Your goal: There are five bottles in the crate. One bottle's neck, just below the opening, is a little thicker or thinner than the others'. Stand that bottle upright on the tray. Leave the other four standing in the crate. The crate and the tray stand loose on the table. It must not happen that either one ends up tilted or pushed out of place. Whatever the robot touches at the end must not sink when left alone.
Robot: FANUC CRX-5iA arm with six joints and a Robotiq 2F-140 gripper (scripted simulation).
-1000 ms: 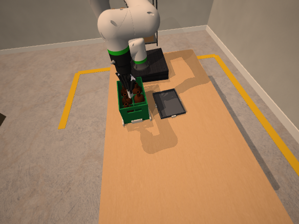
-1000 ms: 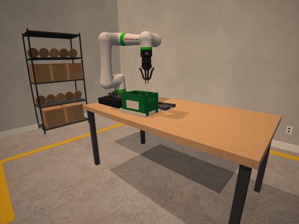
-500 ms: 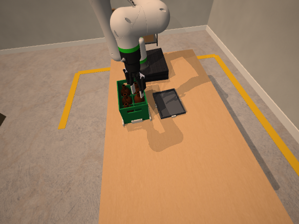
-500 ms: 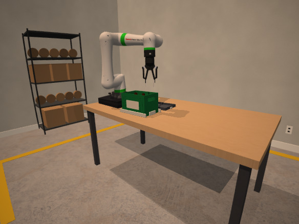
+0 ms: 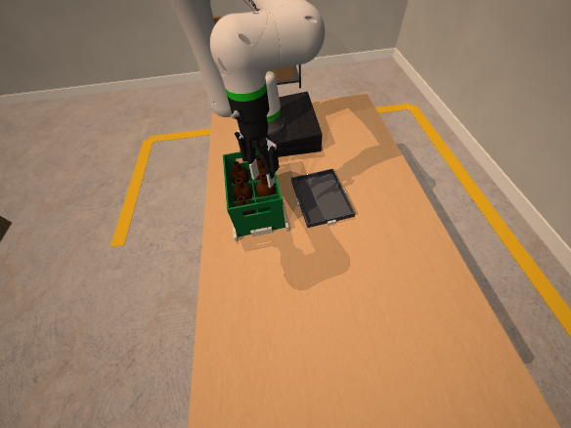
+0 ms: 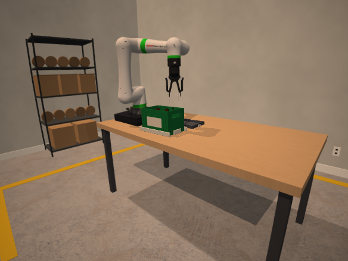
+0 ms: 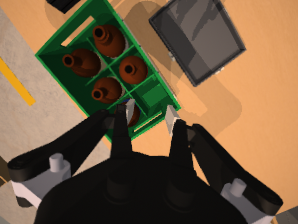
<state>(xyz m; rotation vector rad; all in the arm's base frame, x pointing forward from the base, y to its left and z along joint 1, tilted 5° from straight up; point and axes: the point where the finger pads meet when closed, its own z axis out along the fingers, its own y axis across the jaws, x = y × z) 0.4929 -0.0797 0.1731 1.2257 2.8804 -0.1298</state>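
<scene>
Green crate (image 5: 254, 212) is sitting under the end effector (image 7: 149, 114), half-open and gripping nothing; it's best centring over one brown bottle (image 7: 132, 69) neck before descending.

Industrial workshop or small robot cell. Bare grey walls (image 6: 238, 44), white baseboard, rough concrete-look floor (image 6: 74, 223) with yellow safety tape (image 5: 489, 205) marking a boundary around the work area. Black metal shelf rack (image 6: 30, 74) at 9 o'clock in the exterior view, stocked with cardboard boxes (image 6: 64, 84) and round wooden rolls (image 6: 62, 61). Plain wooden table (image 6: 253, 149) on black legs; white industrial arm (image 6: 123, 74) bolted to a black base (image 5: 313, 139) at the table's far end. Wall outlet (image 6: 336, 151) at 3 o'clock.
</scene>
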